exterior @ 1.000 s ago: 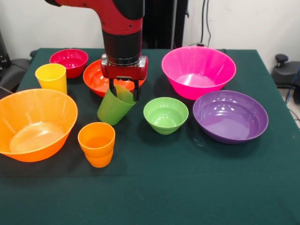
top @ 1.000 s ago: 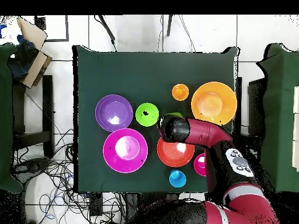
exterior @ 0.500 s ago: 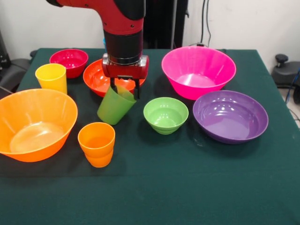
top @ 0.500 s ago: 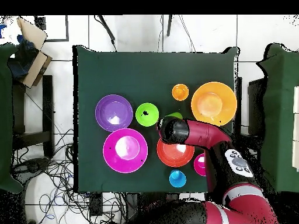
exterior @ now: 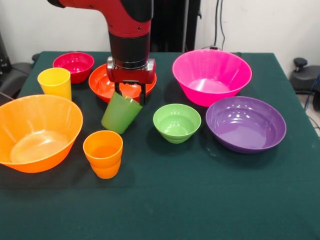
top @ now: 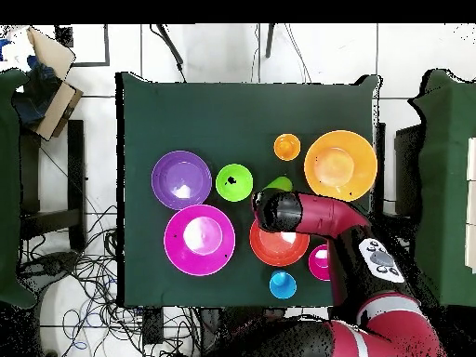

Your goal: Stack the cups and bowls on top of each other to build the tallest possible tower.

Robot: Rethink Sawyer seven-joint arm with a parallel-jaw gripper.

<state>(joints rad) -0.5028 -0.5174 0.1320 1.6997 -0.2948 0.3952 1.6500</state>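
Observation:
My gripper (exterior: 130,95) hangs open over the green cup (exterior: 120,114), its fingertips (exterior: 117,93) spread at the cup's rim. The cup leans a little to the right, base on the cloth. In the overhead view only its edge (top: 277,183) shows past the arm. An orange cup (exterior: 103,153) stands in front of it and a yellow cup (exterior: 55,82) at the left. The large orange bowl (exterior: 37,131) sits near left. The red-orange bowl (exterior: 102,82) lies behind the gripper, the crimson bowl (exterior: 73,65) at the far left. The light green bowl (exterior: 176,122), pink bowl (exterior: 211,75) and purple bowl (exterior: 245,124) stand to the right.
A blue cup (top: 283,284) stands near the robot's side of the table, seen only from overhead. The green cloth (exterior: 200,200) covers the table. Chairs and a box (top: 46,79) stand around it.
The gripper has shifted slightly left and up. The green cup still leans and has moved a little left.

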